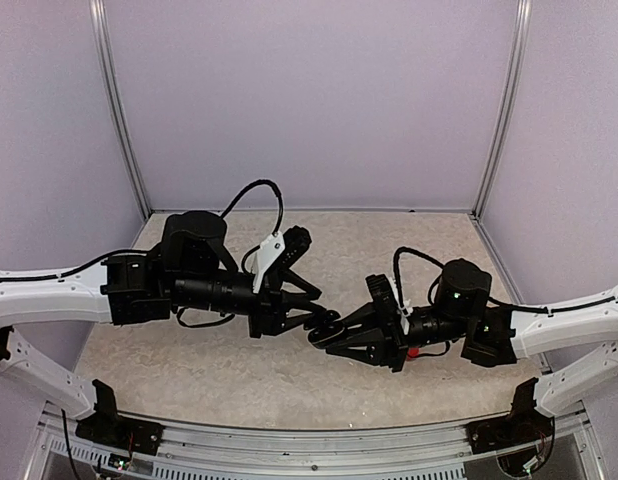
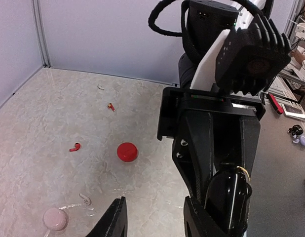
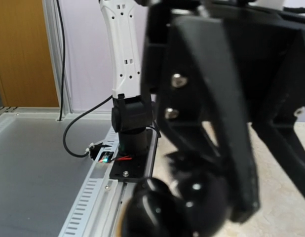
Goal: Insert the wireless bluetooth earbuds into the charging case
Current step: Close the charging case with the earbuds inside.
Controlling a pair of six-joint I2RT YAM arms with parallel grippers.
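right pincer clamped on black case, left part open

your right gripper is clenched on a glossy black case at mid-table, its tips close to the left gripper. your left jaws stand part open, and bare table shows between the fingers. whether they pinch an earbud, cannot tell.

left wrist view only: red case with a red earbud near it, second red earbud farther back, far whitish earbud beyond, pink case with the near whitish earbud just beside it. the top view gives only a red speck under your right wrist. the right wrist view shows the black case close and blurred.
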